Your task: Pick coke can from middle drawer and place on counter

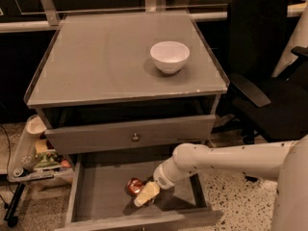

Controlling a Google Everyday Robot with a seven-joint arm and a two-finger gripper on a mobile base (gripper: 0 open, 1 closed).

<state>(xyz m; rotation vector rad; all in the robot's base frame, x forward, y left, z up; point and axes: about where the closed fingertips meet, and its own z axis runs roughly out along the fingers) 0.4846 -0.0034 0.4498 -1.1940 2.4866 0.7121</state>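
Gripper (pixel 146 195): low inside the drawer, near its middle and towards the front, pale tip slanting down and to the left, right against the can.
Grip: cannot tell whether it is closed on the can or only beside it.
Arm (pixel 226 160): white and speckled, coming in from the right edge, crossing over the drawer's right wall and angling down to the gripper.
Can (pixel 134 186): red, on the drawer floor just left of and behind the gripper tip, touching or all but touching it.
Can axis: it seems to lie on its side, with the long axis running roughly across the drawer, left to right. The gripper covers its right part, so which end points where is unclear.
Drawer (pixel 98 191): pulled fully out below the cabinet, grey floor showing to the left and right of the can.
Upper front (pixel 135 137): shut, small round knob at its centre, directly above the open drawer.
Counter (pixel 96 66): flat grey top, well above the can.
Bowl (pixel 169 57): white, upright, on the counter's right half.
Chair (pixel 269 90): black, to the right of the cabinet.
Cart (pixel 29 155): to the left of the cabinet, holding small cluttered items.
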